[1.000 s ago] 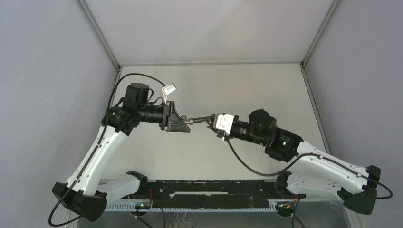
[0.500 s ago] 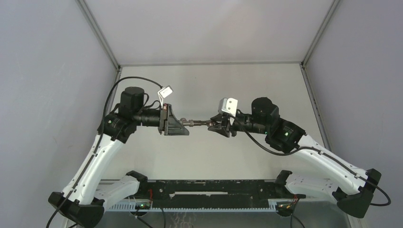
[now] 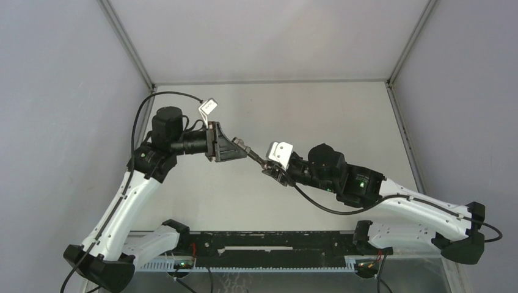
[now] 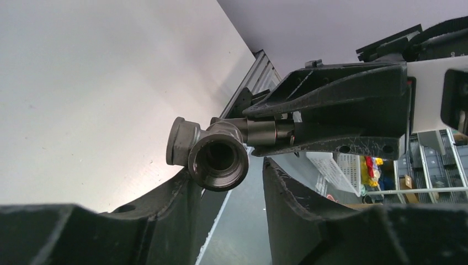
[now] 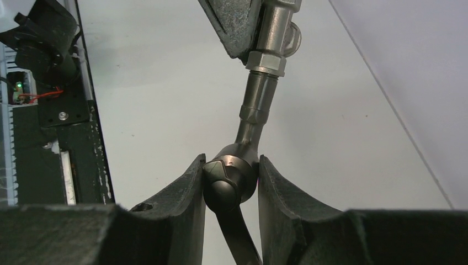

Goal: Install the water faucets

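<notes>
Grey-brown metal tap stem [image 5: 259, 102] hangs mid-air btwn the arms, ball end clamped in right gripper [image 5: 230, 182], its tip entered in stubby grey tee fitting [image 4: 212, 157] between left gripper's open fingers; screwing-together step, and next prob. needs coaxial twisting w/o cross-threading.

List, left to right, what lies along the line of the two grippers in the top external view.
Left arm's black joint → left gripper → water faucets, held by the right gripper only → right gripper → right arm's black joint.
</notes>
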### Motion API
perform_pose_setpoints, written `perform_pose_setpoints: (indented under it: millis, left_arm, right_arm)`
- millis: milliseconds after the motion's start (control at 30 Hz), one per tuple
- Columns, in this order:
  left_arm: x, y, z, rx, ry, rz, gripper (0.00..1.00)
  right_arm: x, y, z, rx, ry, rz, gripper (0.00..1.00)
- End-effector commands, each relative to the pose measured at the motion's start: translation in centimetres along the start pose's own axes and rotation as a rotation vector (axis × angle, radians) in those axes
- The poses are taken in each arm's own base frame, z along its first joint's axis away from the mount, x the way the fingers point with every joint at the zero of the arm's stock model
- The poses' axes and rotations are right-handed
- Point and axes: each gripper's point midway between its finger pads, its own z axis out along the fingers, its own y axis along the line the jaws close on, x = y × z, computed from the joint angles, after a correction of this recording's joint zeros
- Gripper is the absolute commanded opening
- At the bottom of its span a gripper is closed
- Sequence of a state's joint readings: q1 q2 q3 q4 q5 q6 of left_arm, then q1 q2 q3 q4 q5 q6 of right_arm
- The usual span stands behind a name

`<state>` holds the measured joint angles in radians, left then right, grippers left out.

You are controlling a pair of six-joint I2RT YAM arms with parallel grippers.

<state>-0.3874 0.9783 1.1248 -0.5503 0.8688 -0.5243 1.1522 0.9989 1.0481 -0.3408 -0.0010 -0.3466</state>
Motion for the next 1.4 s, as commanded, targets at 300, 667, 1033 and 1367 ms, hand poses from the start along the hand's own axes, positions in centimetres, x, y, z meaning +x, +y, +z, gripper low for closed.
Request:
perform_pose_setpoints:
  millis: [300,667,1033,1367]
  left_arm:
    - [-1.4,1.7,1.2,-0.035,-0.017,-0.054,0.56]
    - [-1.2,2.4,2.0,-0.017,0.037,-0.186,0.56]
    - [-0.5,3.6,2.6,-0.031,0.091,-0.272,0.4]
    - [-1.0,3.4,2.4,-0.031,0.065,-0.224,0.0]
  right_arm:
    - [-3.0,-1.2,-0.9,0.106,-0.106,-0.075,0.0]
    - [-1.5,-1.3,0.3,0.306,-0.038,-0.386,0.0]
    - [-1.2,-1.5,0.6,0.456,-0.02,-0.593,0.0]
    - [0.0,-0.7,1.5,0.422,-0.028,-0.598,0.0]
